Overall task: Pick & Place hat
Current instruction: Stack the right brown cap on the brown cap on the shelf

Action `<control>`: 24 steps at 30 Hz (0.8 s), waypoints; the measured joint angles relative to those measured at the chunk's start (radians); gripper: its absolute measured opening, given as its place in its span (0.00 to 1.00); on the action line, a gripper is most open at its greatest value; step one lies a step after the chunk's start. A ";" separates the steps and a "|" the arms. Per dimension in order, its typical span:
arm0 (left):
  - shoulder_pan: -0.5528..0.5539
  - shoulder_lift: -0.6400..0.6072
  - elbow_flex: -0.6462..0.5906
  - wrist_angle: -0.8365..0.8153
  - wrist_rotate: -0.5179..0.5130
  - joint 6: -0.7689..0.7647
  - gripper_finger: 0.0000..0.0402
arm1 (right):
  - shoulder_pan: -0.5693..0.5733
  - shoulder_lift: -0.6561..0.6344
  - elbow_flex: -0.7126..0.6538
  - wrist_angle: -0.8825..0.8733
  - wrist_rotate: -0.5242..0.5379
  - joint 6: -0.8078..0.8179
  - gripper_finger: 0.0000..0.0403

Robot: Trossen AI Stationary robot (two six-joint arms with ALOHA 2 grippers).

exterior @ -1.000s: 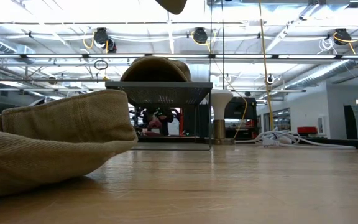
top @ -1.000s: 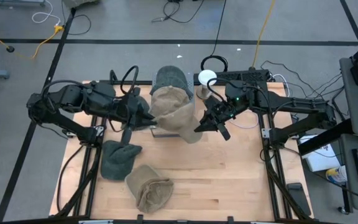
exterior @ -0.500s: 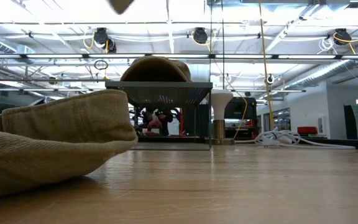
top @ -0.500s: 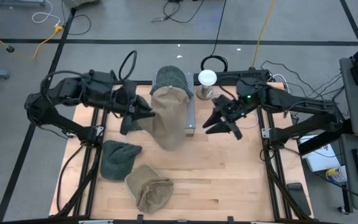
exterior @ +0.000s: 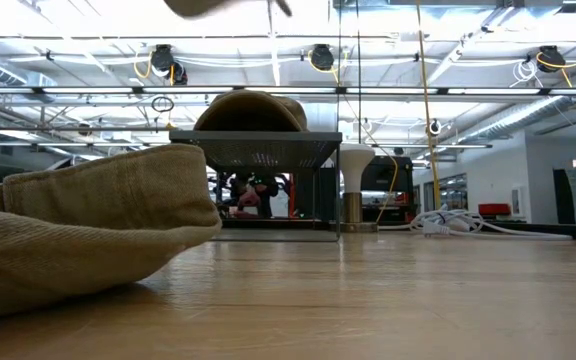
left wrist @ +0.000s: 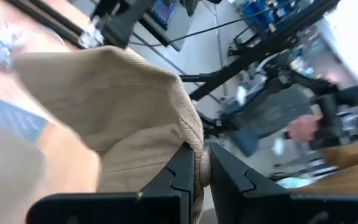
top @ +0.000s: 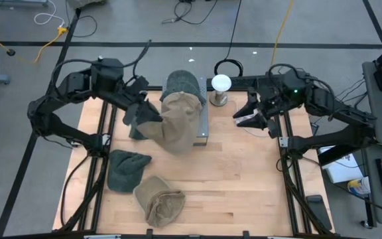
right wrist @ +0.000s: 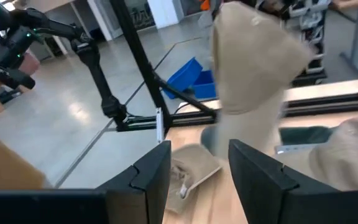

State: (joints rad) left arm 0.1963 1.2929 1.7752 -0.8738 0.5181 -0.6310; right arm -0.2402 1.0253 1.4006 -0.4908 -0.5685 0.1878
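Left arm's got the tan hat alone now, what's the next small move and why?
Probably carry it on toward the rack and lower it. The left gripper is shut on the tan hat, which hangs by the rack beside the grey hat there. The right gripper is open, empty and off to the side.

Right gripper (top: pixel 252 118): having let go of the tan hat (top: pixel 180 123), it is now standing apart from it with its fingers spread, pulling back toward the table's right edge.
Tan hat: no longer stretched between both arms, it is now hanging down from the left gripper (top: pixel 144 114) alone.
Left gripper: is still pinching the hat's edge, drawing back a little to the left.
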 joint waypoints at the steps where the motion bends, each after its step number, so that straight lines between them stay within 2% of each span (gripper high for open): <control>1: 0.005 0.005 0.001 -0.003 0.011 -0.025 0.07 | -0.007 -0.005 0.000 0.000 0.000 -0.005 0.38; 6: 0.022 0.014 0.003 -0.133 0.017 -0.061 0.07 | -0.027 -0.012 0.000 0.000 0.000 -0.021 0.38; 10: 0.012 0.066 0.072 -0.284 0.016 -0.027 0.07 | -0.029 -0.012 0.000 -0.001 -0.001 -0.035 0.38; 20: -0.066 0.337 0.511 -0.685 0.010 0.138 0.07 | -0.029 -0.012 0.000 -0.019 -0.001 -0.077 0.37; 24: -0.081 0.388 0.580 -0.673 -0.021 0.178 0.07 | -0.029 -0.012 0.000 -0.026 0.000 -0.088 0.37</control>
State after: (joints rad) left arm 0.1154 1.6810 2.3555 -1.5472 0.4974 -0.4527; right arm -0.2691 1.0134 1.4006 -0.5168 -0.5690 0.0999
